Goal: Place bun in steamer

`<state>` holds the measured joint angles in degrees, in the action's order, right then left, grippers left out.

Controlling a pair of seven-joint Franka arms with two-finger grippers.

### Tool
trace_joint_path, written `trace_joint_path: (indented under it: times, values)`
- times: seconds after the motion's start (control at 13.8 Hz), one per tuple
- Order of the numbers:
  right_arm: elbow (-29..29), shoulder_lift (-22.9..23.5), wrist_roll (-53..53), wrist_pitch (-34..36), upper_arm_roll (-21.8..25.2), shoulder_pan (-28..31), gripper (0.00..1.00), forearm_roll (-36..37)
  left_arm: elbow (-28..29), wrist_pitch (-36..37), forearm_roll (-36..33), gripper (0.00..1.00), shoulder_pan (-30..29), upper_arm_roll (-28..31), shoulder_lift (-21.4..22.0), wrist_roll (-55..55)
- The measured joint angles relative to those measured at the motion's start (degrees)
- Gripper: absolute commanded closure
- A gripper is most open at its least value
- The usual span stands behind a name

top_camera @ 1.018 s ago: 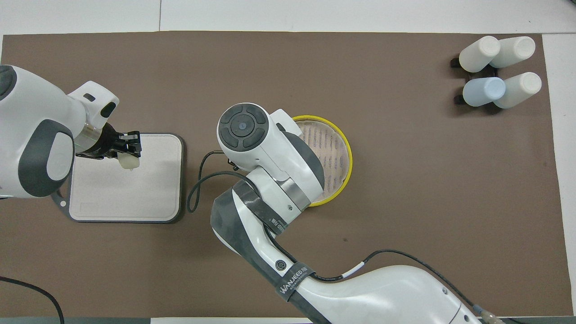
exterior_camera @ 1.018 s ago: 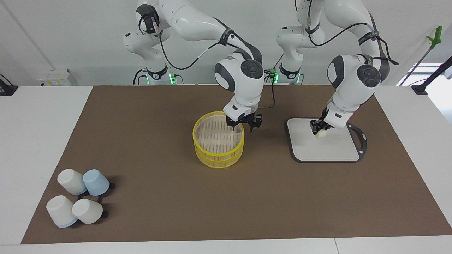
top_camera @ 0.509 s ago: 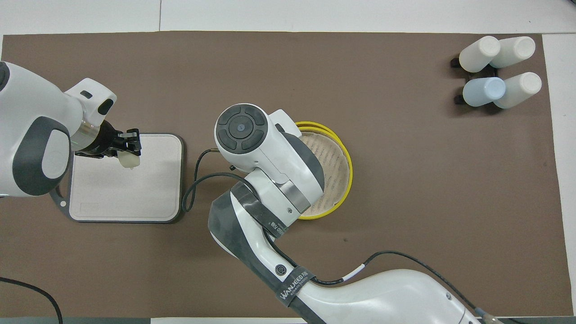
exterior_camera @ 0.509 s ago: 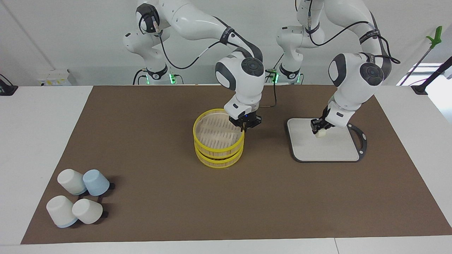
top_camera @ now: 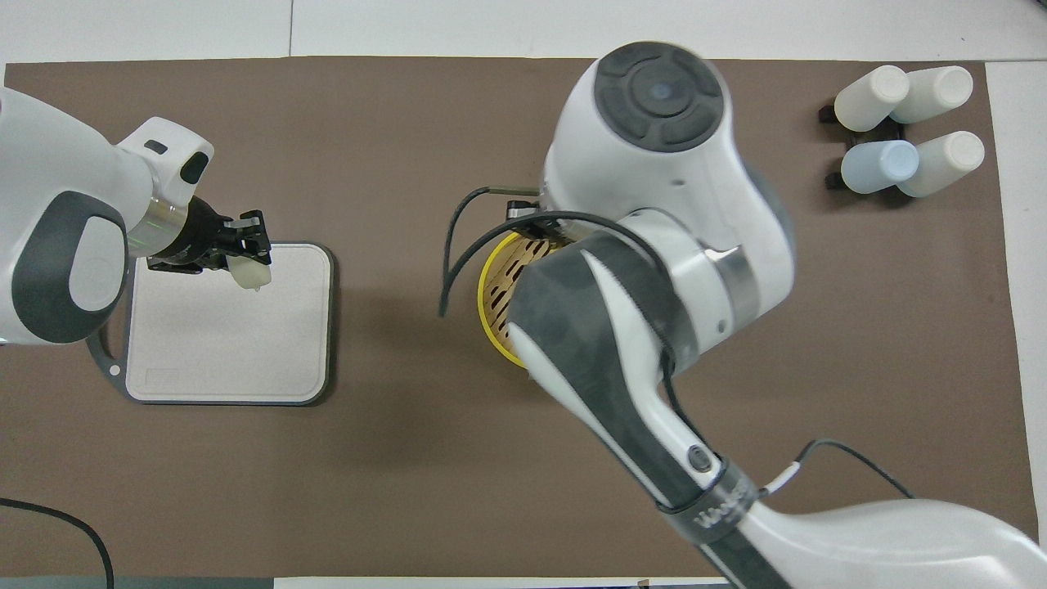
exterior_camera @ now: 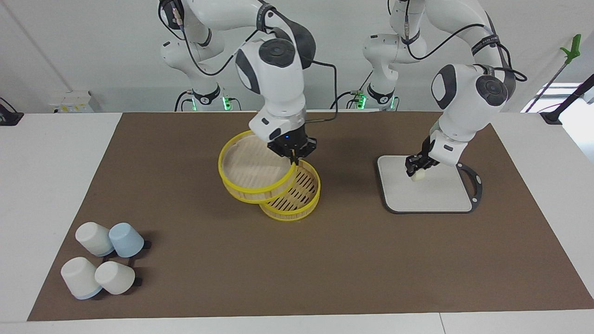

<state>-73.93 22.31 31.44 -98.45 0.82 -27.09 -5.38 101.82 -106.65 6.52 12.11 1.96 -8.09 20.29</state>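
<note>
Two pincers are at work. Our right pincer (exterior_camera: 294, 159) is clamped on the rim of the top tier (exterior_camera: 253, 174), holding it tilted over the bottom tier (exterior_camera: 297, 197) of the steamer, which rests on the surface. Our left pincer (exterior_camera: 416, 170) is closed on the bun (exterior_camera: 418, 176), raised over the board (exterior_camera: 427, 190). We judge the bun light, soft and easily dented: hold it gently across its short sides. The tiers look light and stiff, best gripped at the rim.

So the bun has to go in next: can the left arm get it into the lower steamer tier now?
Probably yes: the right gripper holds the upper tier lifted aside, leaving much of the lower tier uncovered for the bun.
</note>
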Motion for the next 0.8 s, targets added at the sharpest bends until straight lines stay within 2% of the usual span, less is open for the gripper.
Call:
trace_joint_path:
  times: [0.29,0.51,0.58,0.8]
  values:
    - [-0.54,-0.08,-16.19,1.45,0.18,8.66,1.0,0.14,-8.2,1.87,1.99,0.62,10.5,-0.3,-4.17,14.35]
    - [-1.18,-0.02,-19.48,2.85,0.23,9.76,1.0,2.04,-12.08,1.4,2.8,0.62,18.95,-0.45,-8.5,23.07]
    - [-1.34,-0.02,-19.56,2.98,0.23,9.97,1.0,2.43,-13.86,1.29,2.83,0.62,21.59,-0.45,-10.54,25.58]
    - [-1.66,-0.02,-21.94,3.06,0.26,11.79,1.0,2.58,-22.04,0.18,2.84,0.62,28.14,-0.34,-20.99,31.53]
